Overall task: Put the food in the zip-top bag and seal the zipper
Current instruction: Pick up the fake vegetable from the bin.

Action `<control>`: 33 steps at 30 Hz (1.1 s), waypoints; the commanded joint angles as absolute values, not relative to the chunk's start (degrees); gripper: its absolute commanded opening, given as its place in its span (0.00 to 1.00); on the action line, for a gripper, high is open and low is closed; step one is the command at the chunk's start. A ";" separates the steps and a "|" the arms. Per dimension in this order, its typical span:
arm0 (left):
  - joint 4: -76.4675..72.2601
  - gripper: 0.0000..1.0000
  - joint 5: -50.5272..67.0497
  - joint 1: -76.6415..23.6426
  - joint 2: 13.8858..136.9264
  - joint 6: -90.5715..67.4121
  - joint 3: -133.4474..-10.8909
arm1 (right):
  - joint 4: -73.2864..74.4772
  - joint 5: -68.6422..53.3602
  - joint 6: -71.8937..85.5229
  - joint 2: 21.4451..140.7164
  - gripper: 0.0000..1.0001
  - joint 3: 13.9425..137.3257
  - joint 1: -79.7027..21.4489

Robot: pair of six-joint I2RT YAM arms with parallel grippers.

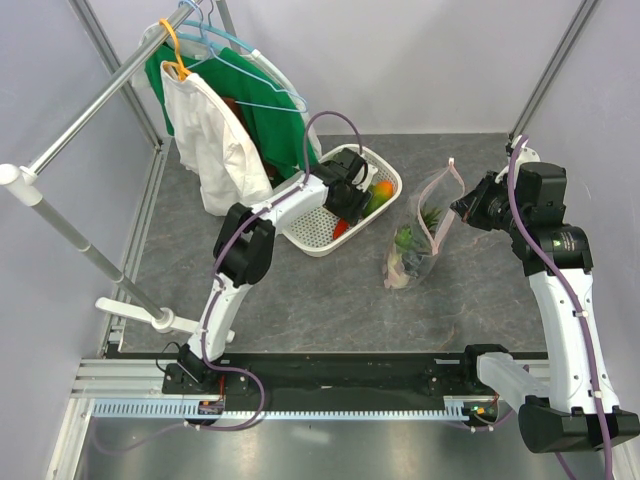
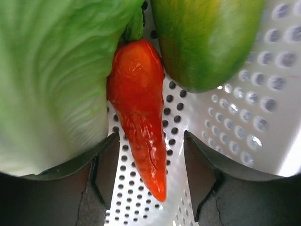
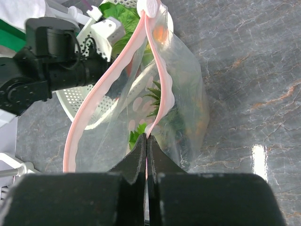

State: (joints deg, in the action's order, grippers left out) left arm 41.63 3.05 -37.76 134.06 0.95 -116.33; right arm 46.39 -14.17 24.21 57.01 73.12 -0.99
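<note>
L gripper (image 2: pixel 150 141) astride chili (image 2: pixel 137 99), contact unclear

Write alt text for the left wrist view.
A red chili lies on the white perforated basket floor, between the two dark fingers of the open left end effector. A pale green leafy piece fills the left; a green-orange fruit sits upper right.
</note>
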 commanded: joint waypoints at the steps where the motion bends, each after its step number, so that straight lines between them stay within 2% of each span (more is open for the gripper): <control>1: 40.78 0.62 3.25 -36.74 136.14 -1.58 -118.30 | 44.82 -14.24 24.08 57.04 0.00 74.44 -0.97; 7: 41.39 0.61 3.69 -35.95 137.99 -1.15 -118.74 | 44.56 -14.41 23.99 57.30 0.00 74.27 -0.97; 10: 41.84 0.44 4.83 -35.77 135.63 -0.36 -118.57 | 44.65 -14.59 23.91 57.22 0.00 74.44 -0.88; 11: 41.75 0.29 5.27 -35.77 134.57 -0.35 -118.39 | 44.65 -14.68 23.99 57.22 0.00 74.53 -0.88; 14: 41.57 0.13 5.54 -35.95 129.56 -0.35 -117.60 | 44.65 -15.03 24.34 56.95 0.00 74.18 -0.97; 21: 41.22 0.10 7.11 -36.39 121.56 -0.09 -116.98 | 44.12 -15.82 24.70 57.22 0.00 73.92 -0.88; 27: 41.83 0.11 7.64 -37.79 116.47 1.06 -117.16 | 44.03 -16.17 24.70 57.30 0.00 73.57 -0.97; 33: 37.63 0.13 21.76 -37.88 107.87 -6.57 -115.41 | 43.42 -17.40 25.31 57.66 0.00 73.04 -0.97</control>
State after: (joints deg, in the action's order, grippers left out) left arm 42.63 10.76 -37.98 116.44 -0.62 -116.03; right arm 46.17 -15.84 24.36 57.41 73.12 -0.99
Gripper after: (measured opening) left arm 0.326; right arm 0.007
